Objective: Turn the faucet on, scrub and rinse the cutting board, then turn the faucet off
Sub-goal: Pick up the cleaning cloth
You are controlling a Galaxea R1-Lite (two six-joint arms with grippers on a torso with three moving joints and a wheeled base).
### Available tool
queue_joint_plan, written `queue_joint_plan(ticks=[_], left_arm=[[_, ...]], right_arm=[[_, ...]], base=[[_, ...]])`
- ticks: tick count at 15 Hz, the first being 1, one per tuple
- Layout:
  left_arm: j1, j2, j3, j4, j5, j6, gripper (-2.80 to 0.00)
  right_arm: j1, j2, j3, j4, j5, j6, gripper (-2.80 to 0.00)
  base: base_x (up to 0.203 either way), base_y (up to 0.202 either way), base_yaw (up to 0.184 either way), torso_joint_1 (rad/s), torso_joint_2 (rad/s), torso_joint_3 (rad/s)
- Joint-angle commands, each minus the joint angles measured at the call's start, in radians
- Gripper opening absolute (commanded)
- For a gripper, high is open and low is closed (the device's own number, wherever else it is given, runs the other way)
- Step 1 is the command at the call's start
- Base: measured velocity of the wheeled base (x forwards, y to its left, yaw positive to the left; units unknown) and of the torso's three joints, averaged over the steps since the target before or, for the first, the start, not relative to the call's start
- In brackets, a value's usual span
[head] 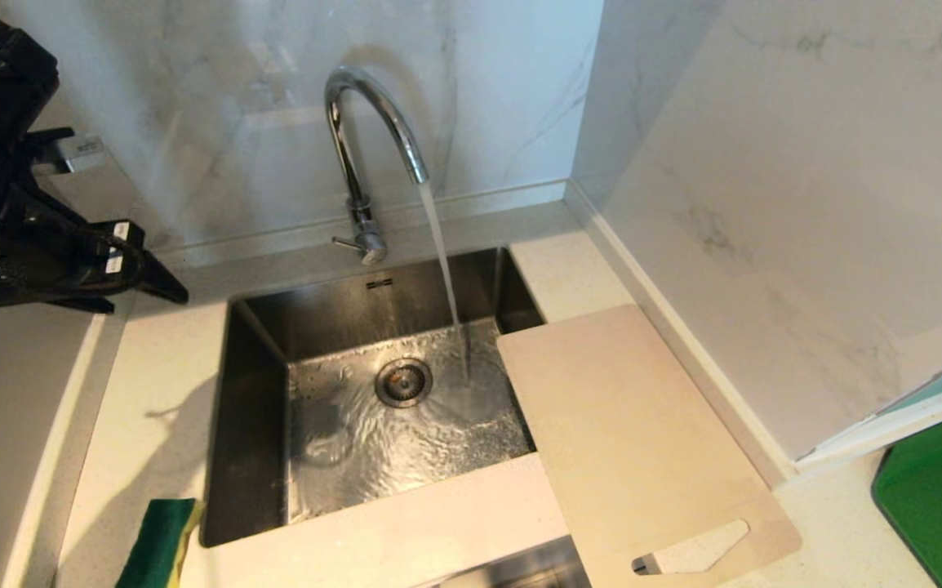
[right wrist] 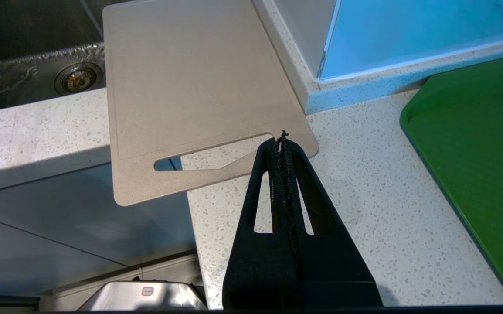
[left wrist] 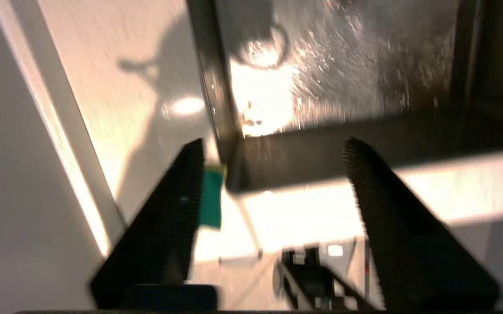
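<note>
The chrome faucet stands behind the sink and a stream of water runs from its spout into the basin. Its thin lever sticks out at the base. The pale beige cutting board lies flat across the sink's right rim and the counter, handle slot toward me. It shows again as the cutting board in the right wrist view. My left gripper hangs open and empty above the counter left of the sink, its jaws wide apart. My right gripper is shut and empty, over the counter beside the board's handle end.
A green and yellow sponge lies on the counter at the sink's front left corner; the sponge also shows past my left fingers. The steel sink holds moving water around the drain. A bright green mat lies at the far right. Marble walls close the back and right.
</note>
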Motion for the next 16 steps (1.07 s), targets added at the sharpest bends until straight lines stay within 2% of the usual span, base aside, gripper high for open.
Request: queue_joint_plan(ticks=[1,5,8,10,13,16], left_arm=[[-0.006,-0.080,0.106,0.021,-0.022,-0.004,-2.80],[-0.021,-0.186,0.380,0.010,-0.028,-0.007,-2.80],[-0.019,-0.262,0.573,-0.072,-0.022,-0.016,-2.80],[-0.015,-0.304,0.725,-0.191,-0.001,-0.009,-2.80],[0.002,-0.350,0.982,-0.400,0.037,0.038,-2.80],[0.053,-0.360,1.159,-0.596,0.048,0.064,-2.80]], right_arm=[[0.000,0.000,0.000,-0.001,0.000,0.001,-2.80],[0.000,0.000,0.000,-0.001,0.000,0.001,-2.80],[0.000,0.000,0.000,0.000,0.000,0.001,-2.80],[0.000,0.000,0.000,0.000,0.000,0.001,-2.80],[0.000,0.000,0.000,0.000,0.000,0.001,-2.80],[0.000,0.000,0.000,0.000,0.000,0.002,-2.80]], base=[[0.000,0.000,0.000,0.000,0.00,0.000],[0.000,0.000,0.000,0.000,0.00,0.000],[0.000,0.000,0.000,0.000,0.00,0.000],[0.000,0.000,0.000,0.000,0.00,0.000],[0.000,0.000,0.000,0.000,0.00,0.000],[0.000,0.000,0.000,0.000,0.00,0.000]])
